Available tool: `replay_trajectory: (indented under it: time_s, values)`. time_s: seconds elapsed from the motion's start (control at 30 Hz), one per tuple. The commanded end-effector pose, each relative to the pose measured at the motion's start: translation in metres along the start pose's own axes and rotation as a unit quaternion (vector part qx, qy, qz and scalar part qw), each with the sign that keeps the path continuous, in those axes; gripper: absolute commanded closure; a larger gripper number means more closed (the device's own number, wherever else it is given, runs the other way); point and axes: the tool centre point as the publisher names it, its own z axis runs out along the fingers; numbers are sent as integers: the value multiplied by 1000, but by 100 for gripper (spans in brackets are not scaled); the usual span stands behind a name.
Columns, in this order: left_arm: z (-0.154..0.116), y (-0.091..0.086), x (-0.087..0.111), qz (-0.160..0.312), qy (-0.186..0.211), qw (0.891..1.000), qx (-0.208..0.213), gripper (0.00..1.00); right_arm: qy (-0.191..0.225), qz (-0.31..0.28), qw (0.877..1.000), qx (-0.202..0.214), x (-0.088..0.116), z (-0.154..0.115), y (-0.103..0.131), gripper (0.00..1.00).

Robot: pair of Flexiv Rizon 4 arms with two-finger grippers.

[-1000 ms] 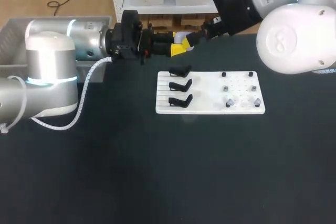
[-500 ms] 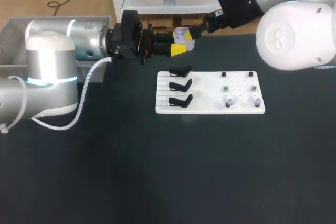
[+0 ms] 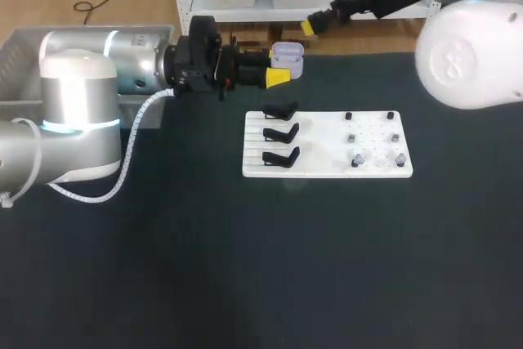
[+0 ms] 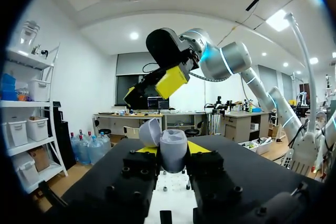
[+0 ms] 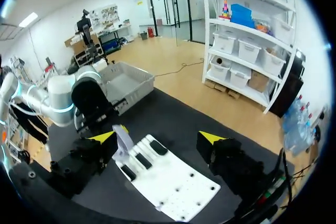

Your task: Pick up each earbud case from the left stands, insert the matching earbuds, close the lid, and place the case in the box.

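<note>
My left gripper (image 3: pixel 276 71) is shut on a pale lavender earbud case (image 3: pixel 287 56), held above the table's far edge with its lid open. In the left wrist view the case (image 4: pixel 172 150) sits upright between the yellow-tipped fingers, lid (image 4: pixel 149 132) swung aside. My right gripper (image 3: pixel 317 24) hangs open, higher and behind the case, apart from it; it shows as a yellow finger (image 4: pixel 171 81) ahead of the case. The right wrist view has its own gripper (image 5: pixel 157 140) wide open above the case (image 5: pixel 124 141). The white board (image 3: pixel 327 171) carries three black stands (image 3: pixel 282 131) and several small earbuds (image 3: pixel 357 158).
A grey bin (image 3: pixel 16 42) stands at the table's far left behind my left arm; it also appears as the bin (image 5: pixel 126 80) in the right wrist view. The dark tabletop (image 3: pixel 261 267) spreads in front of the board.
My right gripper has drawn back from the case, rising up and to the right. The left arm and the case have kept still.
</note>
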Motion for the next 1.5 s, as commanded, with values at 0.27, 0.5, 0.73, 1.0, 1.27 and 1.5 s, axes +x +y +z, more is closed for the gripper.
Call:
replay_trajectory:
  time_s: [0.27,0.5,0.73,1.0,1.27,1.5]
  values:
    - [0,-1,0,1,0,1000,-2,100,58,-25,990,124,51,-57,-13,0]
    - [0,-1,0,1,0,1000,-2,100,117,-14,980,159,88,-70,-21,0]
    - [0,-1,0,1,0,1000,-2,100,184,24,963,195,135,-76,-34,0]
    - [0,-1,0,1,0,1000,-2,100,245,58,943,216,178,-78,-36,0]
    - [0,-1,0,1,0,1000,-2,100,267,125,923,248,200,-75,-31,0]
    - [0,-1,0,1,0,1000,-2,100,267,168,911,265,210,-69,-24,0]
